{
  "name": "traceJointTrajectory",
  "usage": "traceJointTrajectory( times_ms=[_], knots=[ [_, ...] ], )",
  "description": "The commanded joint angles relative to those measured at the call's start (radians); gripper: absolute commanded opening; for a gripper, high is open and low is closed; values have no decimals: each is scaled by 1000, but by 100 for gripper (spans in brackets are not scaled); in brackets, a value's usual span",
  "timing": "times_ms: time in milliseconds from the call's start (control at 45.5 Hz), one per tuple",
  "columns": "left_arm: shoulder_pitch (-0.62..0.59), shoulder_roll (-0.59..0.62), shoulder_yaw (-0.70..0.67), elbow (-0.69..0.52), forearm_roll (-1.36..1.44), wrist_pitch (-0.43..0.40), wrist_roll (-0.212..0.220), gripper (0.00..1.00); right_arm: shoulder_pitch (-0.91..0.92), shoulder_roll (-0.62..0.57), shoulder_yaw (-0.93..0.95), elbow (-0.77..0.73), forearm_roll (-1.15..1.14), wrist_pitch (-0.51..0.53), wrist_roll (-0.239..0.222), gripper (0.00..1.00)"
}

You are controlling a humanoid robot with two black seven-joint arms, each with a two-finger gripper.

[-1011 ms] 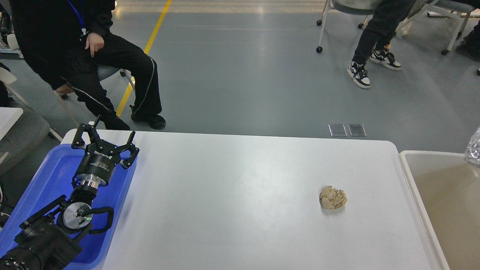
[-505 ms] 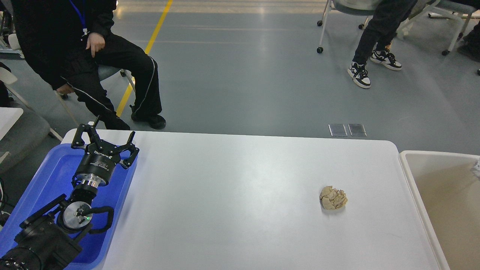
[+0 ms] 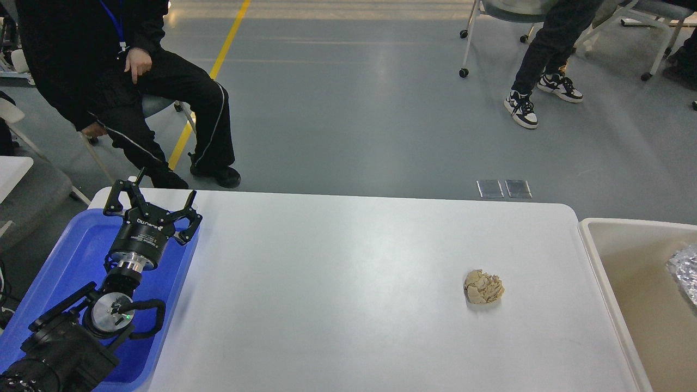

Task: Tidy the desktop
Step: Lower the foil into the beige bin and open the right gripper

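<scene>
The white desktop (image 3: 337, 283) fills the middle of the head view. A crumpled beige paper ball (image 3: 483, 287) lies on its right half. My left gripper (image 3: 154, 197) is open and empty, held over the far end of the blue tray (image 3: 65, 261) at the table's left edge, far from the paper ball. A crumpled silver foil lump (image 3: 684, 270) shows inside the beige tub (image 3: 593, 256) at the right edge. My right gripper is out of view.
A seated person in black (image 3: 125, 81) is just beyond the table's far left corner. Another person's legs and wheeled chairs (image 3: 539, 65) are at the back right. The tub stands against the table's right edge.
The silver foil lump has dropped from above the tub's far right rim down into the tub. My left arm and the paper ball have not moved.
</scene>
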Motion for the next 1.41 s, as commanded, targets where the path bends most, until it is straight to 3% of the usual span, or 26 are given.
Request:
traceJointTrajectory(
  times_ms=[0,462,945,1033,1055,1099,1209,1385],
  knots=[
    [0,0,0,0,0,0,0,100,-27,79,38,-8,10,-57,-15,0],
    [0,0,0,0,0,0,0,100,-23,128,87,-8,9,-183,-15,0],
    [0,0,0,0,0,0,0,100,-18,128,106,-7,10,-201,-13,1],
    [0,0,0,0,0,0,0,100,-18,128,106,-4,10,-195,-13,24],
    [0,0,0,0,0,0,0,100,-18,128,106,-2,10,-195,-13,38],
    [0,0,0,0,0,0,0,100,-18,129,106,-1,10,-194,-13,57],
    [0,0,0,0,0,0,0,100,-17,128,106,1,10,-194,-13,98],
    [0,0,0,0,0,0,0,100,-15,128,106,1,10,-194,-13,99]
  ],
)
